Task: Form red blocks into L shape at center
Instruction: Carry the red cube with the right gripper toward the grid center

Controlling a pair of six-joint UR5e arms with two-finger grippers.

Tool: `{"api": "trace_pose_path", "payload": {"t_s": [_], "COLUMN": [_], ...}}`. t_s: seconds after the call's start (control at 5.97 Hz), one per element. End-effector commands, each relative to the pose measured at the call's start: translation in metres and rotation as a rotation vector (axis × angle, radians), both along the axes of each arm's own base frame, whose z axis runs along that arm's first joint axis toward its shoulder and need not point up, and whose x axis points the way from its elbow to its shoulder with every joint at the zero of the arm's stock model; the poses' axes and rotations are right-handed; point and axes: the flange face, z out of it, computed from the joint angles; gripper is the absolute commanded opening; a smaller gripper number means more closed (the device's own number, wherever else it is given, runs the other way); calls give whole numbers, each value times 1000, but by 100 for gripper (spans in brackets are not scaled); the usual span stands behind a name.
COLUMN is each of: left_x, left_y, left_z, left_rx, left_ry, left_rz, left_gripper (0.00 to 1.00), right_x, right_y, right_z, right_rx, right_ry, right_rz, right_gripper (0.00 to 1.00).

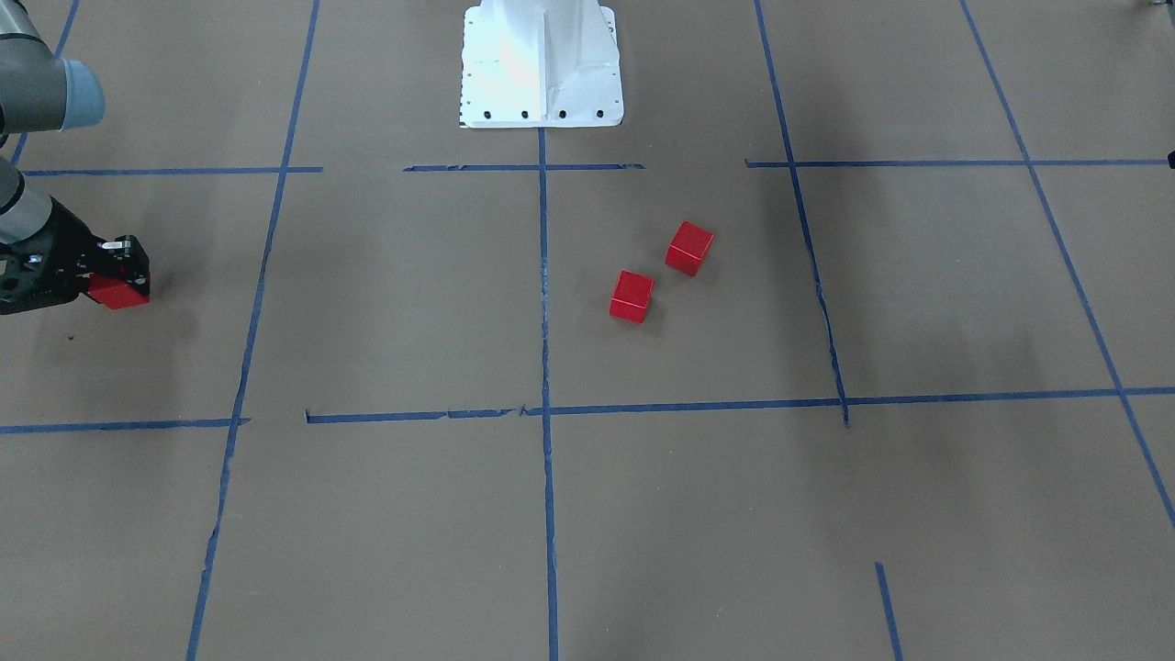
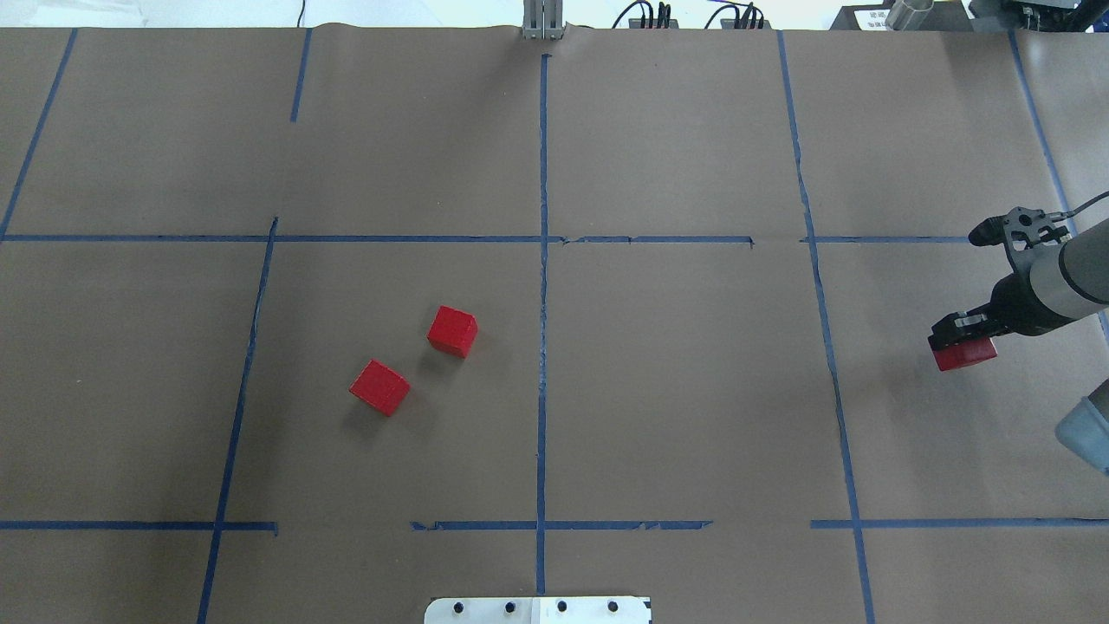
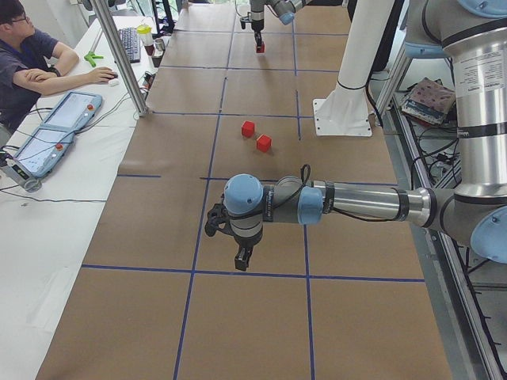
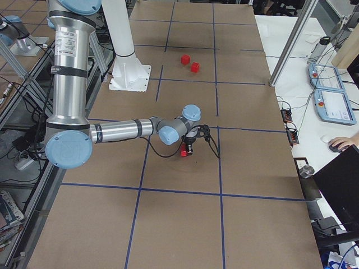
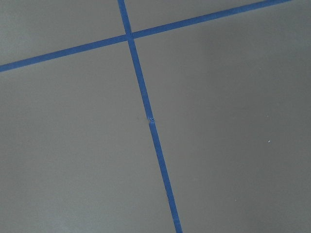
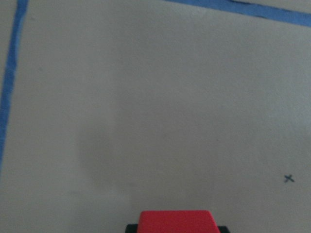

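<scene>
Front-facing view, right gripper [image 1: 117,274]: claw drawn narrow on the carried red block [image 1: 121,293], close to the right end of the table [image 1: 386,303], about midway between the robot's edge and the operators' edge. The shadow below suggests the block is just off the paper.
Front-facing view, loose pair: base-side red block [image 1: 689,248] and outer red block [image 1: 632,296] sit near each other on a diagonal, not touching. Both lie a little to the robot's left of the middle tape line [image 1: 543,275], out from the white base [image 1: 542,64].
Overhead view, layout: the carried red block is well apart from the pair, across the middle tape line toward the right end. No left arm shows.
Left-end view, left gripper [image 3: 244,257]: hangs pointing down over bare paper toward the left end, with nothing red beside it. Wide or narrow, I cannot tell. An operator [image 3: 32,59] sits at the side desk.
Right-end view, near arm: stretched low, with the carried red block at its fingertips.
Left wrist view: paper and crossing tape only. No fingers or block show.
Right wrist view: the top of the carried red block sits at the bottom edge between dark pads, with bare paper ahead.
Step in hand: by my judgement, bringing the third block in from the right end.
Next move: likely a long carry to the table's middle and a square set-down. The pair sits skewed and left of centre, so it would need shifting and aligning until the faces meet in an L.
Containers: none shows on the table, so no contents to list.
</scene>
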Motion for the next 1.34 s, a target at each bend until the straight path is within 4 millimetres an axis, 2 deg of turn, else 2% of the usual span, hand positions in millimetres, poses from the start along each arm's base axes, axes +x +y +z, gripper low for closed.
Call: {"api": "trace_pose_path", "payload": {"t_s": [0.0,0.17,0.33,0.5,0.67,0.84,1.0,1.17], "left_x": [0,0,0,0,0,0,0,0], "left_y": [0,0,0,0,1,1,1,0], "left_z": [0,-1,-1,0,1,1,1,3], "left_rx": [0,2,2,0,-4,-7,-8,-8], "left_ry": [0,0,0,0,0,0,0,0], "left_rz": [-1,-1,0,0,-1,-1,-1,1], "left_gripper": [100,100,100,100,100,100,100,100], "right_x": [-62,-117,-186,-241,-300,-351,-372,-387], "right_y": [-33,-43,-46,-41,-36,-33,-26,-7], "right_z": [-97,-159,-223,-269,-307,-338,-360,-361], "right_rx": [-5,-34,-38,-100,-129,-194,-203,-233], "right_ry": [-72,-70,-28,-29,-25,-14,-22,-19], "right_rz": [35,34,67,119,168,214,207,204], "right_gripper": [9,9,9,8,7,6,6,6]}}
